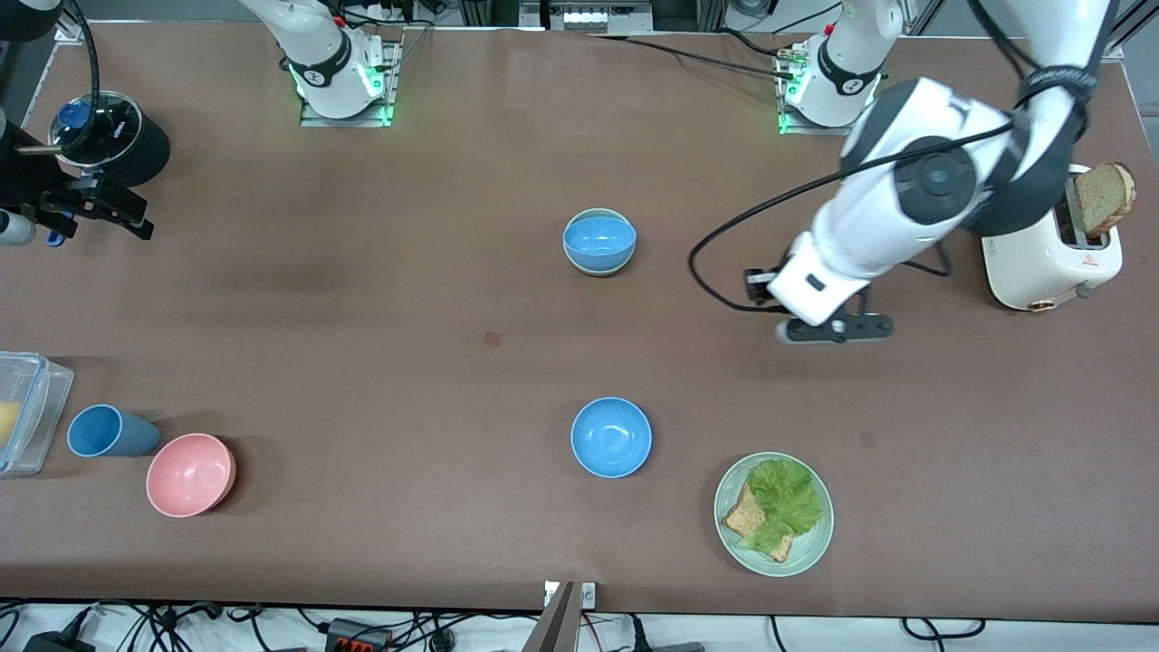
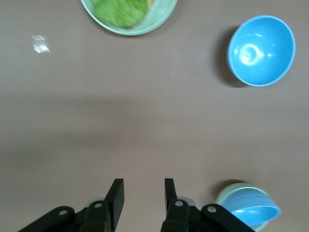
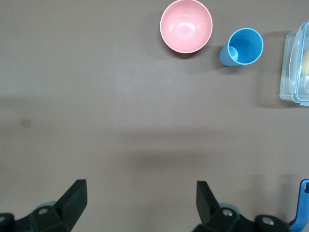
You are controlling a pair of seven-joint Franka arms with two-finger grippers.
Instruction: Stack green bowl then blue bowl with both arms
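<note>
In the upper middle of the front view, a blue bowl (image 1: 598, 237) sits nested inside the green bowl (image 1: 599, 268), whose pale rim shows just around it, while a second blue bowl (image 1: 611, 437) stands alone lower down, beside the plate of lettuce and bread (image 1: 773, 513). The left gripper (image 1: 835, 328) hangs over bare table right of centre, its fingers (image 2: 116, 193) partly open and empty. The right gripper (image 3: 140, 200), at the frame's upper left edge, is spread wide and holds nothing.

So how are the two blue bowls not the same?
One blue bowl sits tilted inside the green bowl; the other blue bowl stands level, alone on the table. The nested one is farther from the front camera; the lone one lies nearer, beside the plate of lettuce and bread. Both are empty, sky-blue, and look the same size.
</note>
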